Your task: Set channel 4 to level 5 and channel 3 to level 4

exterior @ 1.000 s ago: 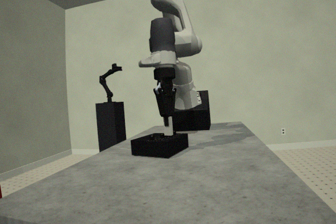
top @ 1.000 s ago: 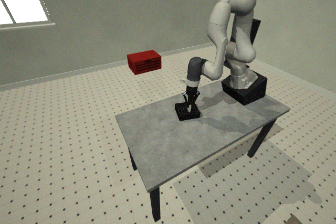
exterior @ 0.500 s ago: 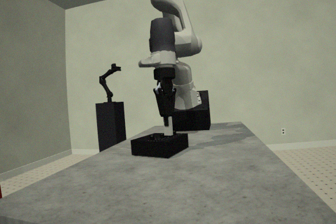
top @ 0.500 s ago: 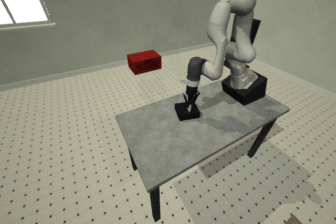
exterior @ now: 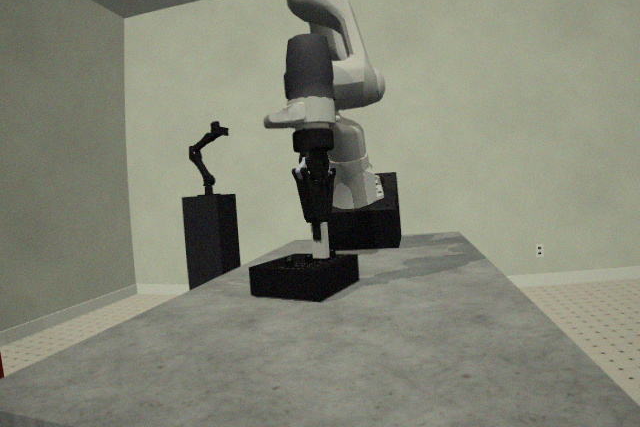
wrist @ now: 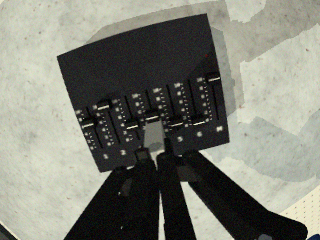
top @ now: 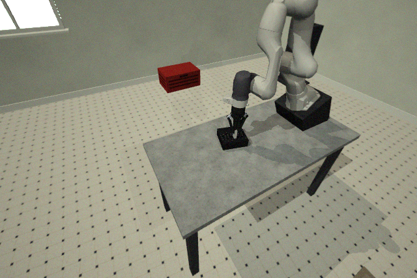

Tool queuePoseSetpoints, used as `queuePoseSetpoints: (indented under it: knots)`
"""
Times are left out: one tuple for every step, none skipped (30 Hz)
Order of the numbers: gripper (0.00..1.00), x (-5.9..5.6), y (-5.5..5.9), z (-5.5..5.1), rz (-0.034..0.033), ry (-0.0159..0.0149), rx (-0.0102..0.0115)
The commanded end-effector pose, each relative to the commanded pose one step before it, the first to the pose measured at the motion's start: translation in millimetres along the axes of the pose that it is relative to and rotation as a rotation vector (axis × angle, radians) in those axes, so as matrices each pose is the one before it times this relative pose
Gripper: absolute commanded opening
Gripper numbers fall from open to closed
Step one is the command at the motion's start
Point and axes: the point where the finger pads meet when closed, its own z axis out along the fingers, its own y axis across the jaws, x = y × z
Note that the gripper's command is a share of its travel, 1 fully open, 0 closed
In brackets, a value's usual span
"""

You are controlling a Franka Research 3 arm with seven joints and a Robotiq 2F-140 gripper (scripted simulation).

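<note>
On lighting desk (wrist: 136, 60), closed empty jaws press middle fader (wrist: 152, 118); risk: overshooting level, nudging neighbouring caps, shifting desk on table (top: 208, 180).

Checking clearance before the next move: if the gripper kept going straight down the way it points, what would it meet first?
The shut gripper points down at the lighting desk; it would probably meet its fader panel first, perhaps already touching.
</note>
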Motion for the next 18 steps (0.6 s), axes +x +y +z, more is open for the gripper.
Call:
queuePoseSetpoints:
  knots:
    - [0.0, 0.39, -0.3, -0.62, -0.0035, -0.00099, 0.00208]
    - [0.0, -0.14, 0.0, 0.0, 0.0, 0.0, 0.0]
    - [0.0, -0.25, 0.0, 0.0, 0.0, 0.0, 0.0]
    - [0.0, -0.35, 0.0, 0.0, 0.0, 0.0, 0.0]
    - [0.0, -0.45, 0.0, 0.0, 0.0, 0.0, 0.0]
    - [0.0, -0.53, 0.0, 0.0, 0.0, 0.0, 0.0]
    - [0.0, -0.59, 0.0, 0.0, 0.0, 0.0, 0.0]
    - [0.0, -0.62, 0.01, 0.0, 0.0, 0.0, 0.0]
    - [0.0, -0.62, 0.0, 0.0, 0.0, 0.0, 0.0]
    - [0.0, -0.59, 0.0, 0.0, 0.0, 0.0, 0.0]
    - [0.0, -0.53, 0.0, 0.0, 0.0, 0.0, 0.0]
    - [0.0, -0.45, 0.0, 0.0, 0.0, 0.0, 0.0]
    - [0.0, -0.35, 0.0, 0.0, 0.0, 0.0, 0.0]
    - [0.0, -0.25, 0.0, 0.0, 0.0, 0.0, 0.0]
    - [0.0, -0.14, 0.0, 0.0, 0.0, 0.0, 0.0]
    - [0.0, -0.06, 0.0, 0.0, 0.0, 0.0, 0.0]
    - [0.0, 0.0, 0.0, 0.0, 0.0, 0.0, 0.0]
    - [0.0, 0.0, 0.0, 0.0, 0.0, 0.0, 0.0]
